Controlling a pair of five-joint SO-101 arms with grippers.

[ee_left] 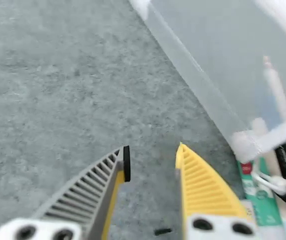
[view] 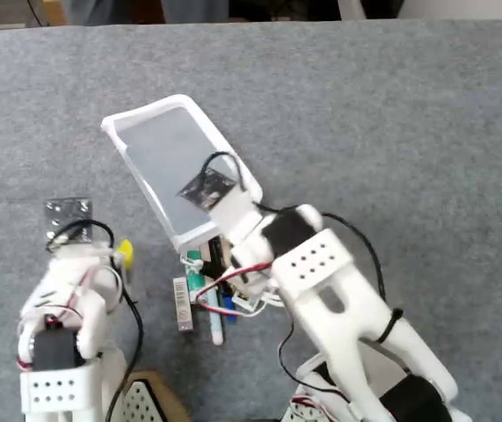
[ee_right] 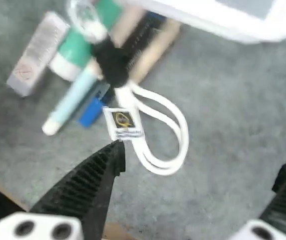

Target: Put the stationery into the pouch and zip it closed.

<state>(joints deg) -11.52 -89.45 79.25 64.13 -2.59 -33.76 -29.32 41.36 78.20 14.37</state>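
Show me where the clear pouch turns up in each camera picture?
High view: pouch lies tilted at the picture's middle.
Left wrist view: pouch just beyond the open left gripper.
Right wrist view: pouch's white edge past the green tube.
Shared landmark: that green tube at the pouch's near end.

High view: fixed above the grey table point(view: 409, 105), looking steeply down from well off. Both arms enter from the near edge, and the whole pouch point(view: 176, 167) fits in frame.
Left wrist view: set behind the left gripper point(ee_left: 153, 160), looking out between its jaws and down at the table from very near. The pouch's long edge crosses one corner.
Right wrist view: set behind the right gripper point(ee_right: 203, 165), tilted down and close over the stationery point(ee_right: 77, 95) (a white cord loop point(ee_right: 163, 135) sits mid-frame).
Shared ground: all three take in the pouch's near end and the stationery beside it.
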